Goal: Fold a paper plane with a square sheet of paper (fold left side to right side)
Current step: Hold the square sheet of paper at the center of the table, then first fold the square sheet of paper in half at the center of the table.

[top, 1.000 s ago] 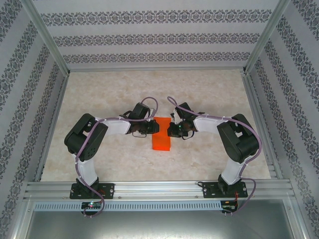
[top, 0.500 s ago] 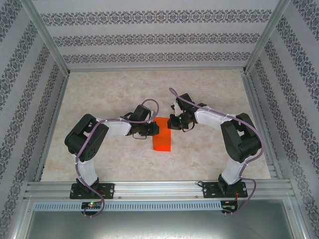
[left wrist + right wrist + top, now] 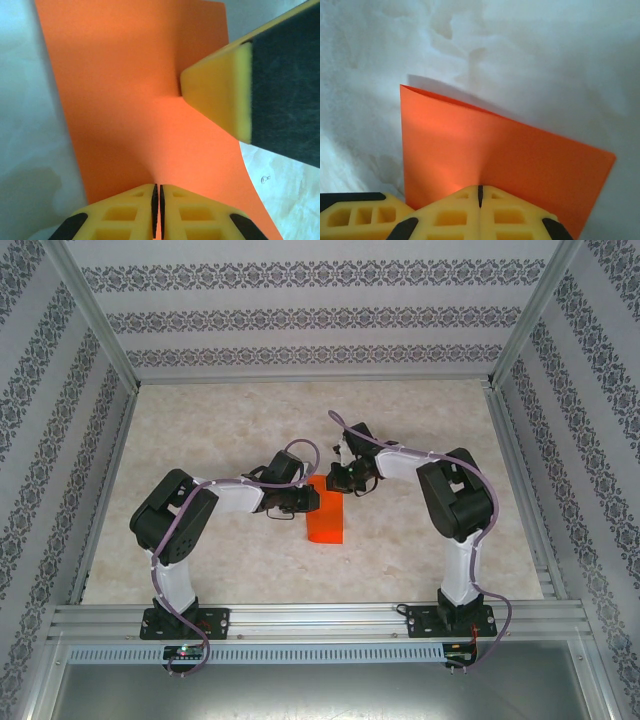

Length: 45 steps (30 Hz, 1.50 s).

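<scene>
The square sheet of paper [image 3: 324,522], bright orange, lies folded into a narrow strip mid-table. My left gripper [image 3: 310,498] is slightly open, its tips pressed down on the strip's left edge; in the left wrist view the paper [image 3: 135,95] dimples at the tips of the left gripper [image 3: 156,188]. My right gripper [image 3: 337,481] is shut, resting on the strip's far right corner. One of its fingers [image 3: 215,95] touches the paper in the left wrist view. In the right wrist view the paper [image 3: 520,150] puckers at the closed tips of the right gripper [image 3: 480,189].
The marble-patterned table [image 3: 230,430] is bounded by aluminium rails [image 3: 310,618] in front and patterned walls [image 3: 300,320] on the other sides. A yellow finger [image 3: 355,217] of the other arm sits at the lower left of the right wrist view.
My right gripper has slid away from me along the paper's right side to its far end. The left gripper has barely moved and the paper stays in place.
</scene>
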Each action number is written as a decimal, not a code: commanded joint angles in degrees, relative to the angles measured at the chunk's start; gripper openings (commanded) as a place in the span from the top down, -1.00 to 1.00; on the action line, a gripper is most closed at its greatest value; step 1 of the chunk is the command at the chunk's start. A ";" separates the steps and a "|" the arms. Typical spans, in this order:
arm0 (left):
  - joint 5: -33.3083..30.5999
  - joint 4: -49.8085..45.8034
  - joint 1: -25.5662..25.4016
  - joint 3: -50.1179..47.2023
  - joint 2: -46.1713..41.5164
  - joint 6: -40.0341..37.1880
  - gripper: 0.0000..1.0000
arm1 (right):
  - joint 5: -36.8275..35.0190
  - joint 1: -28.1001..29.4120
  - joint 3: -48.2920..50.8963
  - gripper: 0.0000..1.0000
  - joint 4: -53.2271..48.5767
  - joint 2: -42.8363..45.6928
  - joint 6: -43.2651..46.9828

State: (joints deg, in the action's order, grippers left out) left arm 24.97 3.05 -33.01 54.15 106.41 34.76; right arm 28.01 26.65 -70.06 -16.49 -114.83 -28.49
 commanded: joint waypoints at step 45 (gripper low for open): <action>5.16 -0.93 -4.17 -11.09 -8.23 -6.24 0.75 | -3.04 0.42 0.80 0.92 -5.37 -3.31 1.37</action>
State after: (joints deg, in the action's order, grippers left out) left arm 28.67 5.50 -35.66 44.62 99.57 30.79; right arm 28.16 26.76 -70.15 -16.45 -115.04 -28.25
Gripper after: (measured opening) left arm 0.128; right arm 0.053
